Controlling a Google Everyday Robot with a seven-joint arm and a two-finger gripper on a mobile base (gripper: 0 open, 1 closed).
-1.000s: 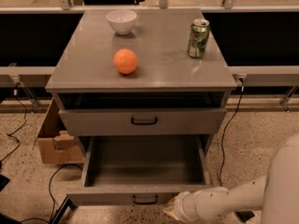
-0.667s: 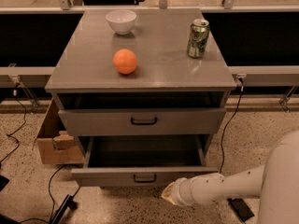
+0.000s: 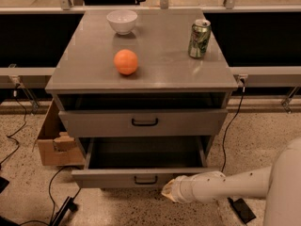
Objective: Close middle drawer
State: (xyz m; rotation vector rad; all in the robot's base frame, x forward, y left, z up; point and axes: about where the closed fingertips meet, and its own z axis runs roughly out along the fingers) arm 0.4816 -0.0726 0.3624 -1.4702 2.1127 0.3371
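Note:
The middle drawer (image 3: pixel 141 177) is the grey drawer pulled out of the cabinet, low in the camera view. It has a deep plain box, a low flat front and a small black loop handle (image 3: pixel 145 179). It stands partly open and its inside looks empty. My gripper (image 3: pixel 170 192) is at the end of the white arm (image 3: pixel 225 185) that reaches in from the right. It sits at the lower right part of the drawer front, just right of the handle.
Above the open drawer is a taller grey front with a black handle (image 3: pixel 145 122). On the cabinet top (image 3: pixel 160 74) are an orange (image 3: pixel 126 61), a white bowl (image 3: pixel 122 21) and a green can (image 3: pixel 199 38). A cardboard box (image 3: pixel 54 140) and cables lie on the floor at the left.
The open drawer has slid partway back into the cabinet. My gripper and arm moved with its front toward the cabinet. Most of this happened early; little has moved since.

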